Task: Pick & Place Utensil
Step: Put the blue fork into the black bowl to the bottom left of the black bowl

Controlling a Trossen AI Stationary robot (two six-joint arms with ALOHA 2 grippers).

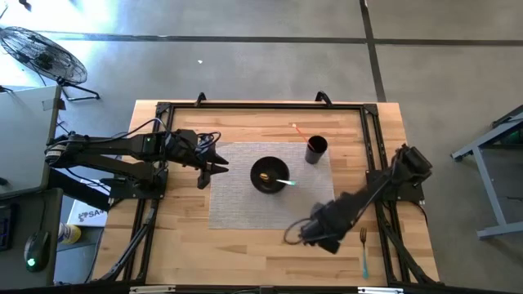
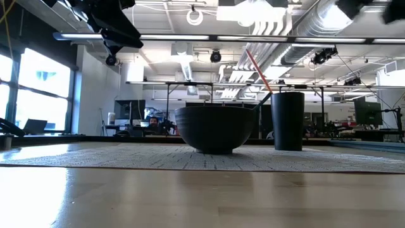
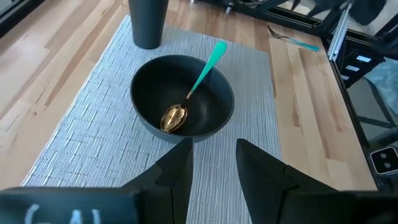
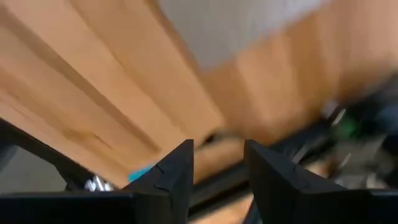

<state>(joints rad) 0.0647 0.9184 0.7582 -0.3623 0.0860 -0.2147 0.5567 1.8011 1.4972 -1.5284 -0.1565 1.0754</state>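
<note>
**Spoon in Bowl, Fork on Bare Wood, Both Pincers Empty**

While both arms stand over the table (image 1: pixel 188 245), neither pincer holds anything. The left gripper (image 1: pixel 219 169) sits at the edge of the woven placemat (image 1: pixel 245 204), its two fingers (image 3: pixel 179 171) parted with only mat showing in the gap. Directly ahead of this pincer, near but not touching, stands the black bowl (image 1: pixel 269 175). Inside the bowl lies a spoon (image 3: pixel 189 96) with a gold head and a teal handle; the head rests on the bowl's floor on the pincer's side, and the handle leans up over the far rim, pointing away from the pincer. Beyond the bowl, farther from the left gripper, a dark cup (image 1: pixel 316 149) stands upright on the mat's far corner, with a thin red stick (image 2: pixel 258 71) slanting out of it.

The right gripper (image 1: pixel 341 220) is at the mat's opposite edge, well apart from the bowl. Its fingers (image 4: pixel 173 174) are spread, and bare wood shows between them. A fork (image 1: pixel 363 249) with a teal handle lies flat on the wood beside this pincer, on the side away from the mat, close to the black frame rail (image 1: pixel 384 237). Contact between fork and pincer is not seen. The right wrist view is blurred; only a teal patch shows near its fingers.
</note>
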